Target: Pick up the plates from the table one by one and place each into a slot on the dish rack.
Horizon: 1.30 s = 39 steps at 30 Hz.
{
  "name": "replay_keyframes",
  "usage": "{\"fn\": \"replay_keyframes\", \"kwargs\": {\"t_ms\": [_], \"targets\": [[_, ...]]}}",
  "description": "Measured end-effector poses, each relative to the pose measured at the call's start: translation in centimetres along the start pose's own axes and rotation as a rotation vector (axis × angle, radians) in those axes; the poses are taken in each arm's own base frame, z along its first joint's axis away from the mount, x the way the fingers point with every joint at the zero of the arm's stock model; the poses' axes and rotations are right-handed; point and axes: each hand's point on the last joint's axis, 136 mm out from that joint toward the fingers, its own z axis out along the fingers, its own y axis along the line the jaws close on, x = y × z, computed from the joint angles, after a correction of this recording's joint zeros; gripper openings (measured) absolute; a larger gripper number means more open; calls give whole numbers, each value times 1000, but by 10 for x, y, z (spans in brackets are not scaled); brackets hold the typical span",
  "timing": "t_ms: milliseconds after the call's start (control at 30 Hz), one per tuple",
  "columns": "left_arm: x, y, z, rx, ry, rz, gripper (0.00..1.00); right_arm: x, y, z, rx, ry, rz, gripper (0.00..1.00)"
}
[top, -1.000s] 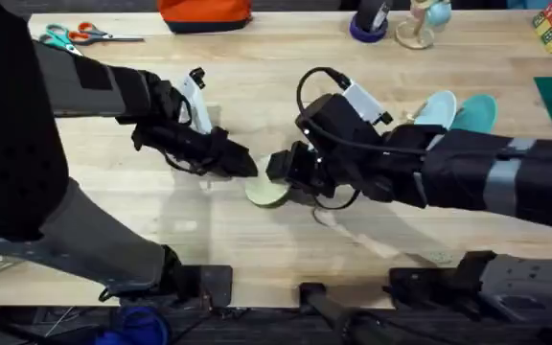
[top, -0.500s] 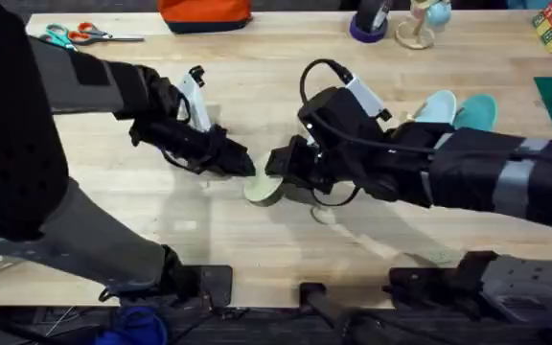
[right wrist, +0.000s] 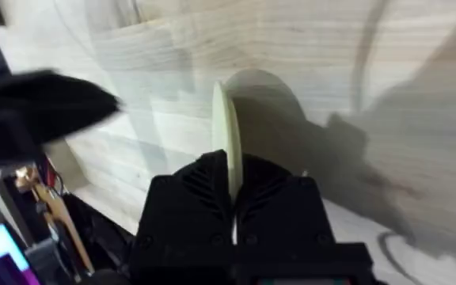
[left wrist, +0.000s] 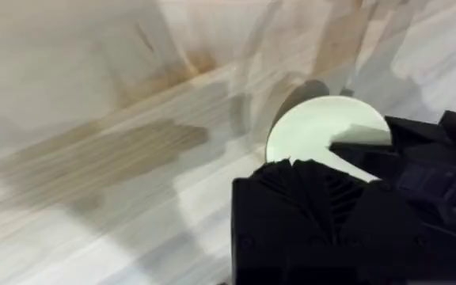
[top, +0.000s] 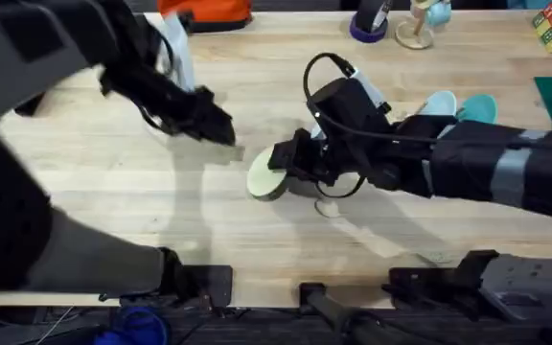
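Your left end effector hovers over the worktop; I cannot tell its state. Just right, your right end effector pinches the cream plate on edge: stiff, light, probably slippery, so grip its rim.

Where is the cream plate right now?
In the overhead view the cream plate sits mid-table, clamped on edge in the right pincer, with the left pincer just beyond it.
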Motion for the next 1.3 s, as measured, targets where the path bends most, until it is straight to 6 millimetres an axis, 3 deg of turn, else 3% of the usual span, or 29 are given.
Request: {"fn": "replay_keyframes", "kwargs": {"t_ms": [133, 267, 600, 700, 833, 867, 933, 1233, 1267, 1300], "targets": [[-17, -4, -38, -129, -91, 73, 41, -1, 0, -1, -10, 14, -70, 32], [-25, -1, -61, -230, -145, 106, 41, -1, 4, -2, -10, 22, -168, 32], [-19, 20, -76, -398, -131, 93, 48, -13, 8, -22, 123, 20, -411, 32], [-20, 25, -78, -429, -133, 93, 199, -23, 12, -31, 167, -7, -498, 32], [-22, 29, -80, -455, -140, 95, 832, -38, 26, -43, 180, -44, -597, 32], [-23, 30, -81, -458, -145, 92, 952, -43, 30, -46, 181, -55, -614, 32], [-26, 31, -82, -465, -155, 96, 990, -53, 37, -52, 180, -79, -635, 32], [-32, 31, -83, -470, -177, 105, 995, -106, 47, -94, 216, -169, -715, 32], [-32, 31, -83, -470, -177, 104, 995, -110, 46, -101, 222, -180, -714, 32], [-32, 32, -83, -471, -177, 104, 995, -122, 46, -128, 236, -218, -702, 32]]}}
